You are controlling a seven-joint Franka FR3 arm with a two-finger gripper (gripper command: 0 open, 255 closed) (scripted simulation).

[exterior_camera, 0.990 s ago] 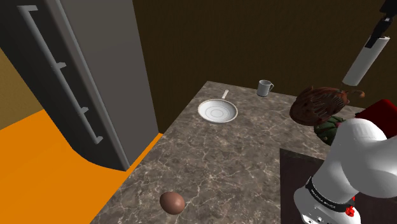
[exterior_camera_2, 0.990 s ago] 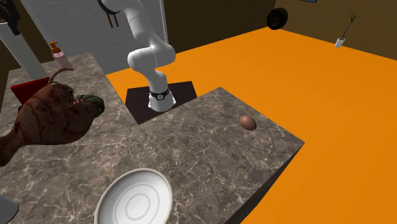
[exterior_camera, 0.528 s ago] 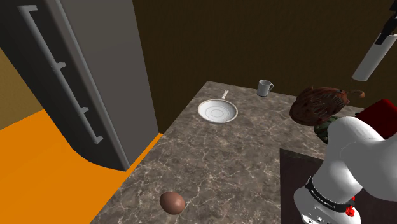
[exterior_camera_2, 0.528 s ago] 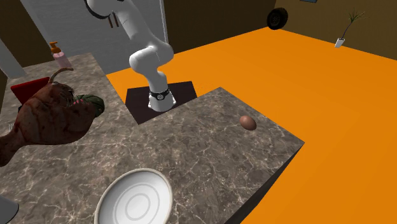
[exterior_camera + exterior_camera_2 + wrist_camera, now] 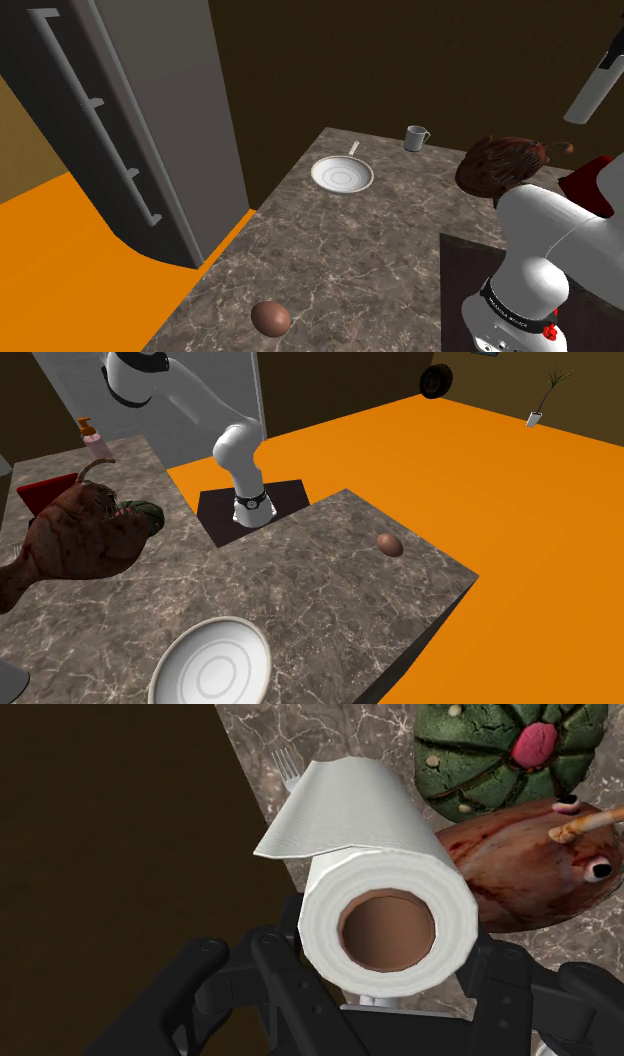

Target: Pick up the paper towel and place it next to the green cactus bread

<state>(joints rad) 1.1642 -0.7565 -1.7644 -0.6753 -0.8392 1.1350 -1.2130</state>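
While the gripper (image 5: 388, 984) stays pinched on the paper towel (image 5: 385, 894), held aloft end-on, we see the green cactus bread (image 5: 510, 754) and a brown fish figure (image 5: 520, 869) on the counter (image 5: 340, 729) beyond it. Since a second ago the paper towel has drifted toward two o'clock in the shoulder view, and the arm (image 5: 200, 397) has swung toward nine o'clock in the second exterior view.

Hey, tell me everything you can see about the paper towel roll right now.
The paper towel is a white roll with a brown core, seen end-on in the wrist view. One loose sheet lifts off its side as a pointed flap. It is off the counter, held in the black tool, hanging tilted in the air at the shoulder view's upper right. Beyond it lies the green cactus bread.
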